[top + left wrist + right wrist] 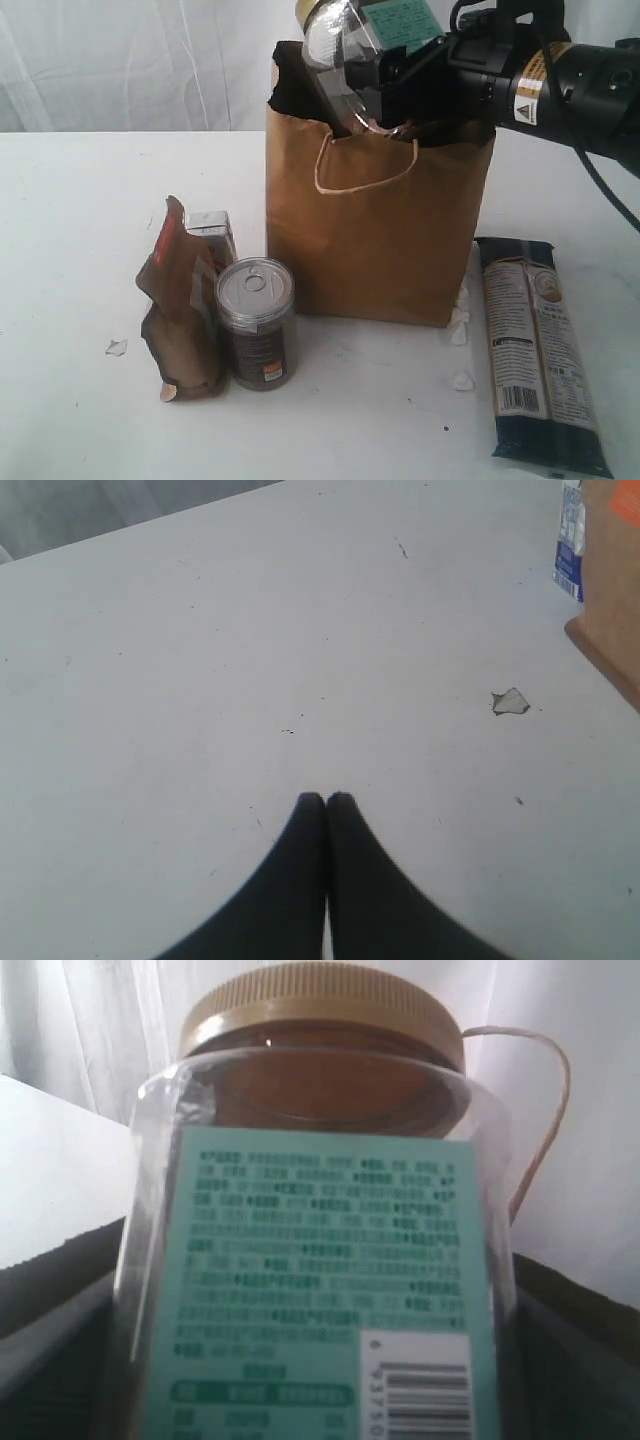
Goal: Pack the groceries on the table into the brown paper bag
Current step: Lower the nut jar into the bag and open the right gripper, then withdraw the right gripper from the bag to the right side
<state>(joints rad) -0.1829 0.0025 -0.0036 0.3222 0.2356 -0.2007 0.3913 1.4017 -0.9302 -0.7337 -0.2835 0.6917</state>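
- Right gripper (385, 72), exterior view: jaws spread wide and clamped on the clear jar with mustard lid (335, 55). Jar is tilted, lid up, its lower end in the open mouth of the brown paper bag (380, 230).
- Bag stands upright on the table (80, 200).
- Left of the bag: brown foil pouch (180, 310), small white-blue carton (212, 228) behind it, small tin can (257, 325) upright just beside the pouch.
- Right of the bag: long dark pasta packet (540, 360), lying flat.
- Left wrist view: left gripper (326, 800) has fingertips pressed together, holding nothing, over bare table (200, 630). Pale flake (510, 701) nearby; carton (570, 540) and pouch (605, 580) at the frame edge.
- Right wrist view: jar (320, 1210) fills the frame, green label facing the camera, lid (320, 1010) at the far end. Bag cord handle (545, 1110) loops beside it. Fingers cannot be made out.
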